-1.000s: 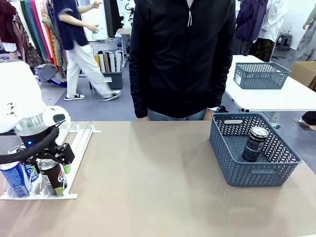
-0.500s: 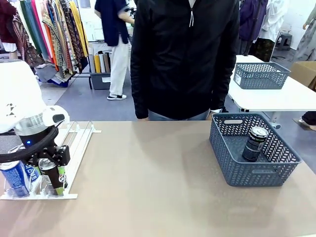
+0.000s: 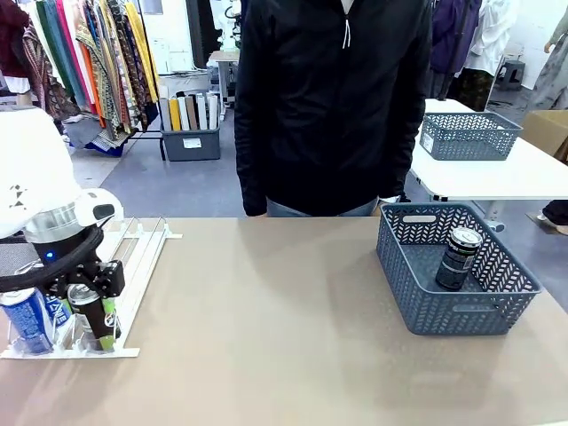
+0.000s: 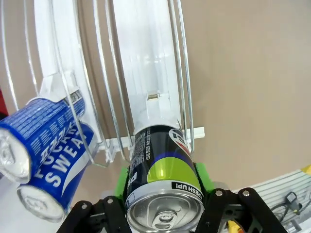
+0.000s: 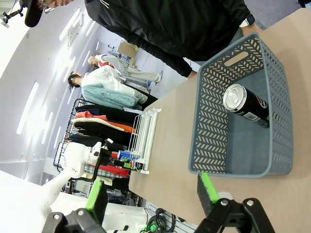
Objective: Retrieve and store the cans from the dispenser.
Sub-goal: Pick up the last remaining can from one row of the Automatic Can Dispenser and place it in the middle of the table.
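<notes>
Your left gripper has just clamped onto the slim dark brown-black metal can at the front of the white plastic railed dispenser, so it's ready to lift out. Your right gripper hangs spread, empty.

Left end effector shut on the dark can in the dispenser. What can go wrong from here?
1. The dark can held by the left end effector sits between rails; a tilted lift may snag them and drag the dispenser.
2. The blue cans lie in the next lane and might get bumped.
3. The basket holds a second dark can; a drop could knock it.
</notes>
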`<state>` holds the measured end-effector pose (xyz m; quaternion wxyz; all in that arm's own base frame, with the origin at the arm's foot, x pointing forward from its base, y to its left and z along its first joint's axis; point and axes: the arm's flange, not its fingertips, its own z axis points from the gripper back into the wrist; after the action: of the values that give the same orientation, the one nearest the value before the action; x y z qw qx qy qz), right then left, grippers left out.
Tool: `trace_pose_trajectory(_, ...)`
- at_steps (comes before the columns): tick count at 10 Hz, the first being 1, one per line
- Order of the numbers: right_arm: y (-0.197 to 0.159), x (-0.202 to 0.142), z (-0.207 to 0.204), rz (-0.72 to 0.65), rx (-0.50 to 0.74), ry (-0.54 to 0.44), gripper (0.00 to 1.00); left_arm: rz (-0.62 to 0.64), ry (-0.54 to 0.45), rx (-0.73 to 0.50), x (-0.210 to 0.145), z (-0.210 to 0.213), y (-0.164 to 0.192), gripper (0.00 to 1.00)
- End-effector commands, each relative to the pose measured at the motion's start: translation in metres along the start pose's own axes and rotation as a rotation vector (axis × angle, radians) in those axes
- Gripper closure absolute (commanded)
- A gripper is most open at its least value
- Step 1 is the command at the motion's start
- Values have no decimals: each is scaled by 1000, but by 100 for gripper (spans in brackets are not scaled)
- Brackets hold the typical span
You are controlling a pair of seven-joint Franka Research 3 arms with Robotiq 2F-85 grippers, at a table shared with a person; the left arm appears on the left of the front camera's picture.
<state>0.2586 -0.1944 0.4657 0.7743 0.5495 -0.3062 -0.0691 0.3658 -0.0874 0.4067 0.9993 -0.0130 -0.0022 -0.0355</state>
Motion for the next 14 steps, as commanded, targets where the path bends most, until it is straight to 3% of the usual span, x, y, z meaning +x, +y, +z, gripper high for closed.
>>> trace_pose_trajectory(1,2,0,1,5,12,0,0,25,-71,22,-15,57,11,100)
trace_pose_trajectory(3,2,0,1,5,12,0,0,-7,-165,-3,-34,127,13,100)
trace_pose_trajectory(6,2,0,1,5,12,0,0,-15,-165,-85,-67,179,31,100)
trace_pose_trajectory(9,2,0,1,5,12,0,0,-6,-178,-200,-78,169,61,100)
trace_pose_trajectory(10,2,0,1,5,12,0,0,1,-183,-107,-77,187,42,100)
trace_pose_trajectory(13,2,0,1,5,12,0,0,0,-167,-129,-79,176,50,100)
trace_pose_trajectory(14,2,0,1,5,12,0,0,-61,-217,-61,-75,174,22,100)
